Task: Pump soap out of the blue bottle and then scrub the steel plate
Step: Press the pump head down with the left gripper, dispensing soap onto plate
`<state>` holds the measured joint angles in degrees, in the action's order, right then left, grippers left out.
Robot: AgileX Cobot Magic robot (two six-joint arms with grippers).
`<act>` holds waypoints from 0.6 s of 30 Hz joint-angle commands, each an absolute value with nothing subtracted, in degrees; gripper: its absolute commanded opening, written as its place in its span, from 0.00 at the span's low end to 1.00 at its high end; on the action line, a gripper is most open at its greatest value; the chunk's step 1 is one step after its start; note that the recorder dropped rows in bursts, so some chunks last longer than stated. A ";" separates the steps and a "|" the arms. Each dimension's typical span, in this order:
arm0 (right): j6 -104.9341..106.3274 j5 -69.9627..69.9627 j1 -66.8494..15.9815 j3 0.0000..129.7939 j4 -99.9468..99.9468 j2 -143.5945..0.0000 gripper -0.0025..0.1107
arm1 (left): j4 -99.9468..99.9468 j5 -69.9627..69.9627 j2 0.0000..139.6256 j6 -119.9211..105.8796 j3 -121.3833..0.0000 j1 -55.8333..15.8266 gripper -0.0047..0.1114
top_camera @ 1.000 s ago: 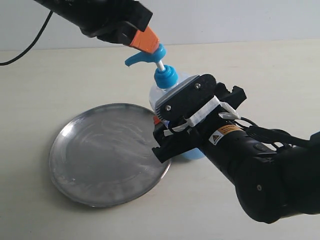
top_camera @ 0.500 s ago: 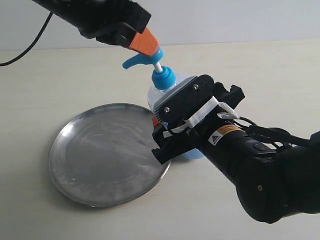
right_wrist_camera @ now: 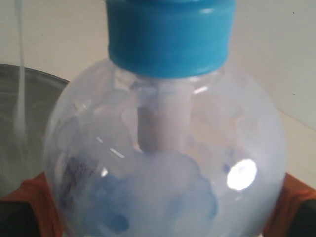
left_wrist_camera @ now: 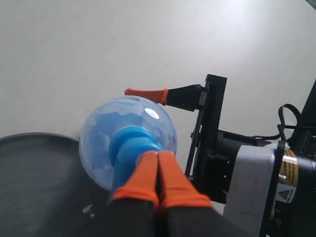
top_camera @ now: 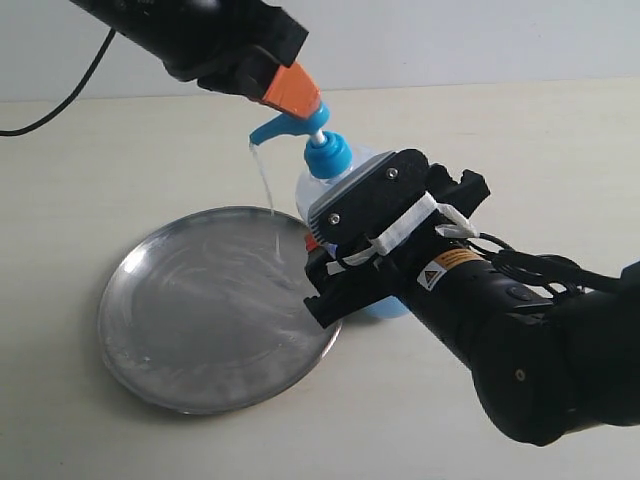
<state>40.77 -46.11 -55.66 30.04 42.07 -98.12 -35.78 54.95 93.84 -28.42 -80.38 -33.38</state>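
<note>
The pale table carries everything. Largest on it is the steel plate, lying flat at the left of the exterior view, its dull face streaked with whitish smears.

The right gripper comes in low from the right and clasps the blue bottle round its belly, with 1 orange pad pressed to each side. The bottle stands on the table just beside the plate's right rim. Its long axis is tilted, the top leaning left toward the plate. Light blue liquid fills its lower part and clings in patches to the clear wall above.

Its pump head points left, with the spout reaching out over the plate. The left gripper bears down on top of that pump head from above, its 2 orange fingers closed tight against each other with nothing between them.

From the spout a thin thread of soap falls straight down and meets the plate just inside its right rim.
</note>
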 commanded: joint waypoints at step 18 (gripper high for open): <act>40.58 -44.66 -55.92 30.29 38.50 -98.10 0.02 | -31.88 61.03 103.73 -27.99 -78.56 -33.91 0.04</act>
